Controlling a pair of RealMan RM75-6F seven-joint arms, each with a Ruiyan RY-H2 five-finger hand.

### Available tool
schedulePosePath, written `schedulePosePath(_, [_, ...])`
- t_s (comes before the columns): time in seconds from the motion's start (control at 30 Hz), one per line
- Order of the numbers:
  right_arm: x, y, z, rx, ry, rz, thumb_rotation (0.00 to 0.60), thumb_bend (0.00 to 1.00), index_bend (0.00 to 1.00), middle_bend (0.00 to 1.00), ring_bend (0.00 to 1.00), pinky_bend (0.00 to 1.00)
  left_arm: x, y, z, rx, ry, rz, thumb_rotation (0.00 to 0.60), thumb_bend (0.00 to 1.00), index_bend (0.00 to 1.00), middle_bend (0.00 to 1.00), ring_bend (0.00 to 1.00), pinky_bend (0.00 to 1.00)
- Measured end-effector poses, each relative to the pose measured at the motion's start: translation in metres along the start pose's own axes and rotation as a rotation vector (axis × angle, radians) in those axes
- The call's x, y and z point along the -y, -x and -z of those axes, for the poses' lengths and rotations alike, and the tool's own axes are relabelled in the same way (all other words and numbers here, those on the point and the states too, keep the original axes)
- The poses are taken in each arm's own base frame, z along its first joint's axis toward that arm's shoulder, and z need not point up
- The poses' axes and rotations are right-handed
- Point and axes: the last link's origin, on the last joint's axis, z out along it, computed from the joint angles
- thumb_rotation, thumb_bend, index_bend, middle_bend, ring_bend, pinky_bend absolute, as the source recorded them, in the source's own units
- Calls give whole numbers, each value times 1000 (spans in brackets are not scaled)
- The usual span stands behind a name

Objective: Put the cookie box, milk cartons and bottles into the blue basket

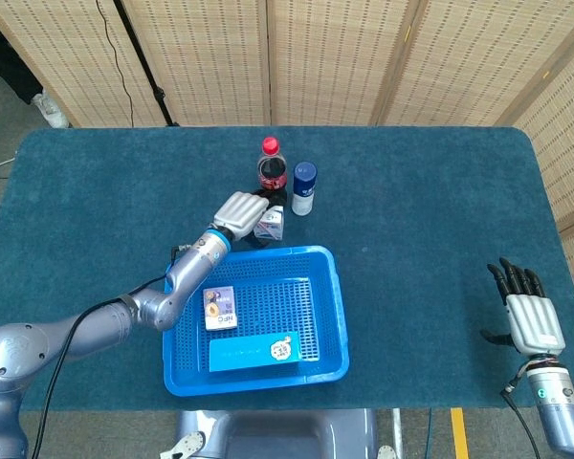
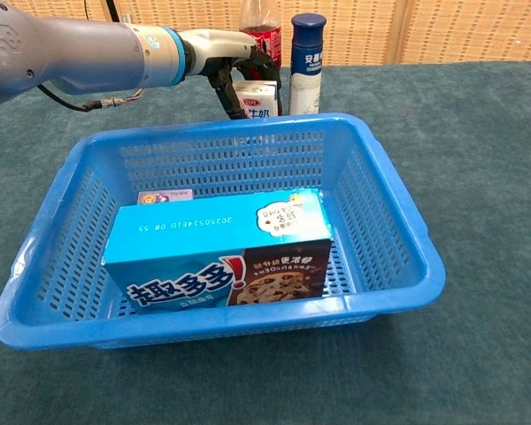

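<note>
The blue basket [image 1: 341, 316] [image 2: 398, 230] holds the cookie box [image 1: 254, 353] [image 2: 217, 248] and one small milk carton [image 1: 219, 308] [image 2: 165, 197]. Just behind its far rim stands a second milk carton [image 1: 272, 224] [image 2: 258, 99] on the table. My left hand [image 1: 241, 208] [image 2: 223, 55] is on this carton, fingers curled around its left side and top, gripping it. Behind it stand a red-capped cola bottle [image 1: 272, 164] [image 2: 262, 28] and a blue-capped white bottle [image 1: 304, 187] [image 2: 307, 55]. My right hand [image 1: 533, 320] lies far right, fingers spread, holding nothing.
Dark teal cloth covers the table [image 1: 430, 210]. Woven screens [image 1: 325, 57] stand behind the far edge. The two bottles stand close together right behind the gripped carton. The basket's far rim lies directly in front of the carton.
</note>
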Motion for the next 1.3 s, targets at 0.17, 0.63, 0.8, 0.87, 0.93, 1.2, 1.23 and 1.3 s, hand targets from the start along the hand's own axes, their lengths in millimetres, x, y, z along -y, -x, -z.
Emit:
schedulePosePath(0.17, [-1, 0, 0, -2, 0, -3, 600, 0, 0, 0, 0, 0, -3, 6, -5, -16, -19, -10, 600, 322, 497, 411, 377, 523])
schedulePosePath(0.63, [-1, -1, 0, -5, -4, -7, 600, 0, 0, 0, 0, 0, -12, -3, -2, -115, -34, 5, 600, 445, 618, 510, 469, 579])
schedulePosePath(0.8, [0, -3, 2, -12, -9, -9, 600, 0, 0, 0, 0, 0, -16, -18, 17, -136, 16, 53, 600, 451, 618, 511, 470, 580])
schedulePosePath(0.87, [0, -3, 3, -14, -11, -9, 600, 0, 0, 0, 0, 0, -19, -26, 29, -145, 46, 78, 600, 455, 620, 512, 472, 582])
schedulePosePath(0.93, [1, -3, 3, -15, -14, -9, 600, 0, 0, 0, 0, 0, -22, -33, 41, -155, 79, 99, 600, 456, 623, 515, 473, 582])
schedulePosePath(1.2, [4, -4, 6, -20, -26, -7, 600, 0, 0, 0, 0, 0, -16, -76, 114, -195, 202, 170, 600, 455, 624, 516, 473, 583])
schedulePosePath(1.23, [5, -4, 6, -20, -29, -6, 600, 0, 0, 0, 0, 0, -13, -80, 122, -197, 206, 166, 600, 455, 624, 516, 473, 583])
schedulePosePath(1.3, [6, -4, 7, -20, -34, -4, 600, 0, 0, 0, 0, 0, -8, -86, 139, -189, 218, 156, 600, 454, 624, 516, 473, 583])
